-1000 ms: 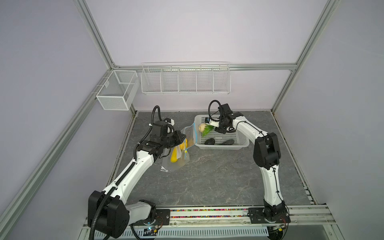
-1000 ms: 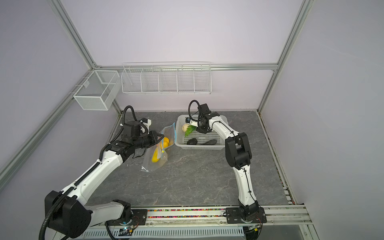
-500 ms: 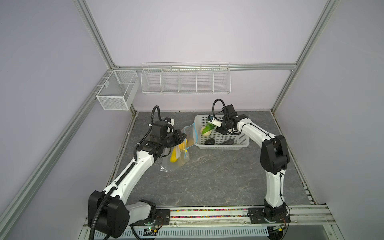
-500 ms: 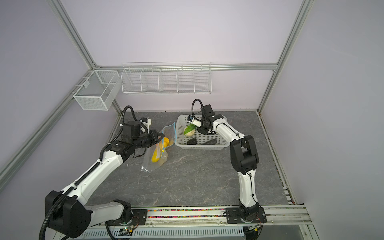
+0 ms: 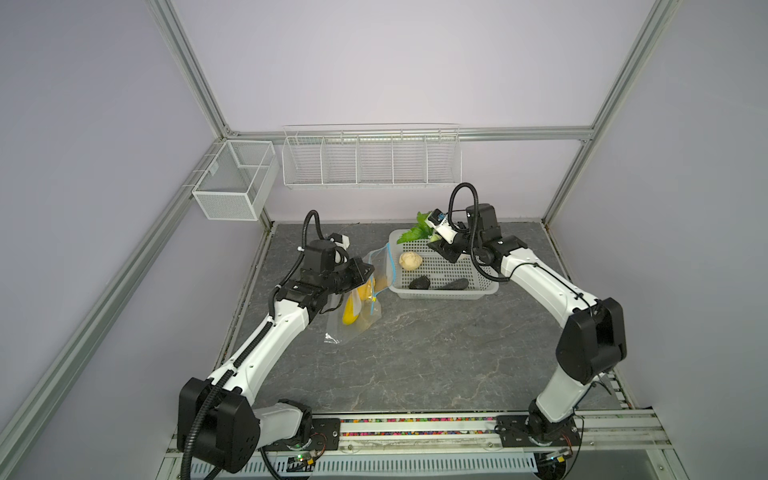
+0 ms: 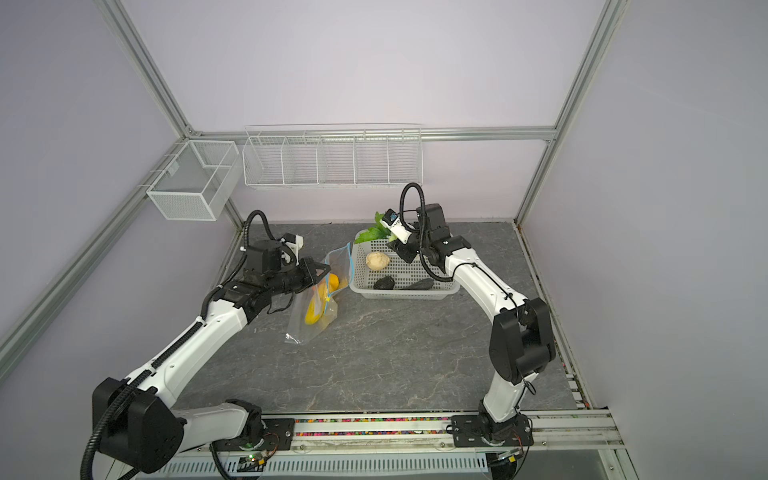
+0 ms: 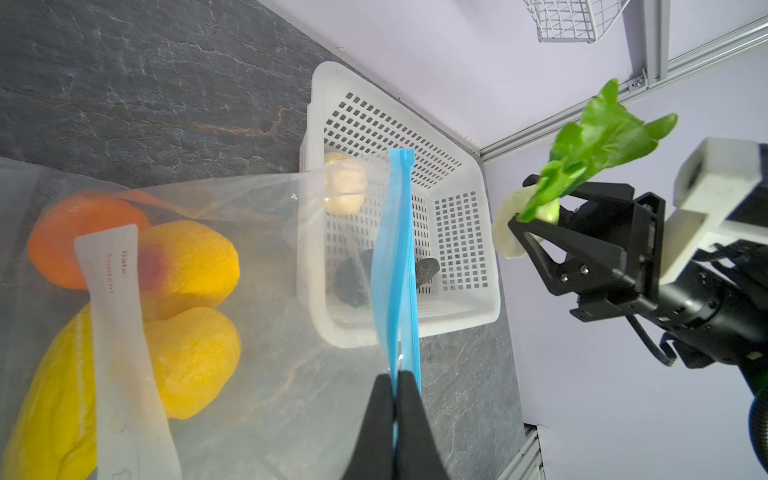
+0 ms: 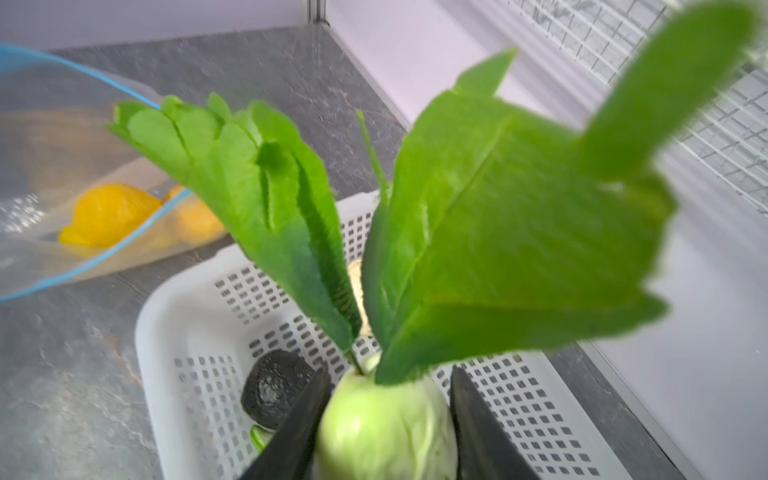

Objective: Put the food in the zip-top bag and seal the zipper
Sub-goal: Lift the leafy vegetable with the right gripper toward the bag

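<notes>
**Cabbage lifted, bag mouth held up**

Right gripper (image 8: 388,374): jaws clamped on the cabbage's (image 8: 386,428) pale bulb, above the far corner of the basket (image 5: 444,295), wrist pitched up, leaves leading. It looks light. The leaves are floppy and may snag, so the bulb is the place to hold.

Left gripper (image 7: 395,380): jaws clenched on the zipper (image 7: 395,257), forearm about level. The bag (image 5: 357,316) hangs beside the basket with its lower end on the bench (image 5: 415,353) and fruit inside. The film looks limp and slippery.
</notes>
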